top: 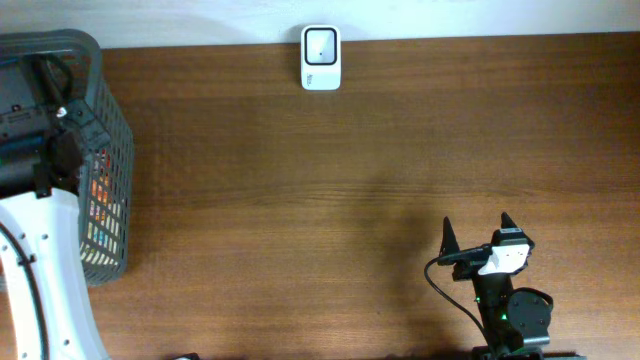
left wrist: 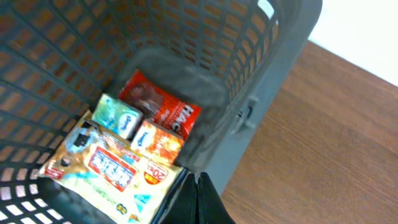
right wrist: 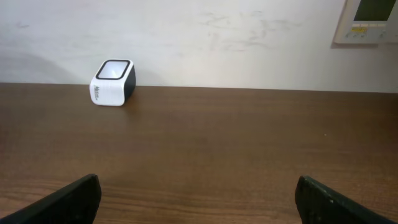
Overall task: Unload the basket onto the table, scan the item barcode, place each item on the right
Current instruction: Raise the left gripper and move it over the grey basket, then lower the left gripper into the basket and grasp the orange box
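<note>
- We mount the overhead camera above the table (top: pixel 300 180), facing straight down from well away; the basket (top: pixel 110 150) lies at the left edge of frame; the scanner (top: pixel 320 58) stands at the far edge, top centre.
- We carry the left wrist camera close over the basket (left wrist: pixel 280 50), tilted down into it; the packets (left wrist: pixel 124 155) on its floor fill the lower left; a strip of table (left wrist: pixel 329 137) shows at right.
- We hold the right wrist camera low over the table (right wrist: pixel 217 143), facing level toward the wall (right wrist: pixel 217 37); the scanner (right wrist: pixel 113 82) appears far off, upper left.
- We find the basket shared by the overhead and left wrist views; the scanner by the overhead and right wrist views; the table by all three.
</note>
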`<state>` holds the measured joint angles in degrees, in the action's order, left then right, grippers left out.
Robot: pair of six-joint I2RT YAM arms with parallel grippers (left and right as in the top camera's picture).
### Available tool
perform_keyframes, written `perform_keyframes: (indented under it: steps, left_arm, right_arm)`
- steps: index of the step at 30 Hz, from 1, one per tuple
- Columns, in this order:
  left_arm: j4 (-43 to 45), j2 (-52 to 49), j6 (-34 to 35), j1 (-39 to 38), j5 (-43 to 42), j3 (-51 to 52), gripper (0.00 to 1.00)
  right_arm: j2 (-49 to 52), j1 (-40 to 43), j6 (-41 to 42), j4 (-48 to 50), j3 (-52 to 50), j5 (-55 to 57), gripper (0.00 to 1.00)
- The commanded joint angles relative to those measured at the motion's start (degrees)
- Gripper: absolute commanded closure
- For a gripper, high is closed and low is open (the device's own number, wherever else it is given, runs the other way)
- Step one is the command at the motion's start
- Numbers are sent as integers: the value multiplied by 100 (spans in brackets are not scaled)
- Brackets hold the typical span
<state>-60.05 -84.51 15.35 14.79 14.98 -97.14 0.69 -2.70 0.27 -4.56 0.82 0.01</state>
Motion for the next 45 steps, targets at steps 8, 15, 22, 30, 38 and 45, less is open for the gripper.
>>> perform_keyframes:
  steps: [8,15,22,30,38,45]
  left_arm:
    - [684,-1189,-35,1370,-2726,-72,100]
    - [26,-1174,-949,1539,-4131,-72,100]
    - [-546,-1174,-1331,1539,-5056,-72,100]
    - [-686,-1174,-1322,1537,-7270,-74,100]
    - [-1305,-1119,-417,1683,-3676,-951,100]
    - [-3668,-1049,533,1652,-1773,-1241,100]
  right_arm:
    - [-37,11,66,-13,-50,28,2]
    - [-37,11,66,-13,-50,28,2]
    - [-37,11,66,-13,-50,28,2]
    - [-37,11,66,-13,-50,28,2]
    - [-37,11,66,-13,-50,28,2]
    - [-37,11,63,-13,-50,28,2]
